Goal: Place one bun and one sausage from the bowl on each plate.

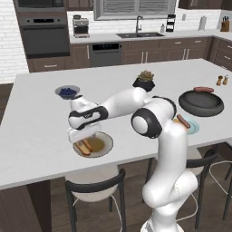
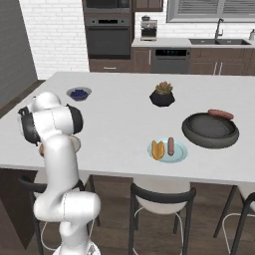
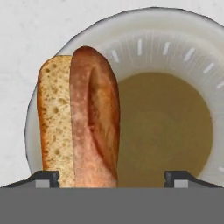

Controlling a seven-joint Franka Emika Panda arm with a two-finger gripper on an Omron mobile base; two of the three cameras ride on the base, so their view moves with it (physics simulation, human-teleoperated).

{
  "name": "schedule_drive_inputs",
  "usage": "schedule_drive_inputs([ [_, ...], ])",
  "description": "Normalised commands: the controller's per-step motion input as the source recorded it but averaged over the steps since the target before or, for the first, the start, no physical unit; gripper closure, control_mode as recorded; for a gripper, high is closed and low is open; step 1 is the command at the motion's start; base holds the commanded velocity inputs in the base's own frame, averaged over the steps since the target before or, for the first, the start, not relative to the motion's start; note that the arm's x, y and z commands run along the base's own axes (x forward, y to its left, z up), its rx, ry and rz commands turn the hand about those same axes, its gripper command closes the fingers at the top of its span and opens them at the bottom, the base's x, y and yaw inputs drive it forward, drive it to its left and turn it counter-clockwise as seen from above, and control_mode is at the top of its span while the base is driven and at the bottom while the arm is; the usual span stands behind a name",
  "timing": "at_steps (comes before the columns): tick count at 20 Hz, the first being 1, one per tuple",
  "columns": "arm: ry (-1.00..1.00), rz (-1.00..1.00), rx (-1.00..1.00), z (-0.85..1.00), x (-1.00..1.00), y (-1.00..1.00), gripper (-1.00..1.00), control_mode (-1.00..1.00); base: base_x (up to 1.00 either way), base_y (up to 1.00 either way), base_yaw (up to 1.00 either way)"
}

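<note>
A bun (image 3: 81,118) was laid on the grey-rimmed plate (image 3: 175,48), awaiting its sausage (image 1: 203,89); the gripper (image 3: 112,177) was spread apart above.

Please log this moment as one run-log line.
gripper: open above split orange-tan bun | bun: on grey-rimmed brown-centred plate | reddish-brown sausage: on dark bowl

A white bench (image 1: 41,136) carries a small grey bowl of blue berries (image 1: 67,92) toward its far left and a black faceted plant pot (image 1: 144,80) near the far middle. Two small shakers (image 1: 222,80) stand at the right edge. Dark-framed stools (image 1: 93,186) sit along the near side.
</note>
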Motion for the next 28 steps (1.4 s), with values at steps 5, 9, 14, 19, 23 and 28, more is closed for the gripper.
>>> schedule_drive_inputs([
  [5, -0.07, 0.0, 0.04, 0.81, -0.3, -0.12, -1.0, -1.0, 0.0, 0.0, 0.0],
  [9, -0.07, 0.0, 0.16, 0.56, -0.59, -0.44, -1.0, -1.0, 0.0, 0.0, 0.0],
  [14, -0.11, 0.0, 0.32, 0.18, -0.71, -0.92, -1.0, -1.0, 0.0, 0.0, 0.0],
  [19, 0.0, 0.0, 0.15, 0.36, -0.39, -0.99, -1.0, -1.0, 0.0, 0.0, 0.0],
  [23, 0.03, 0.0, -0.01, 0.71, -0.16, -0.89, -1.0, -1.0, 0.0, 0.0, 0.0],
  [28, 0.03, 0.0, -0.16, 0.73, -0.01, -0.7, -1.0, -1.0, 0.0, 0.0, 0.0],
])
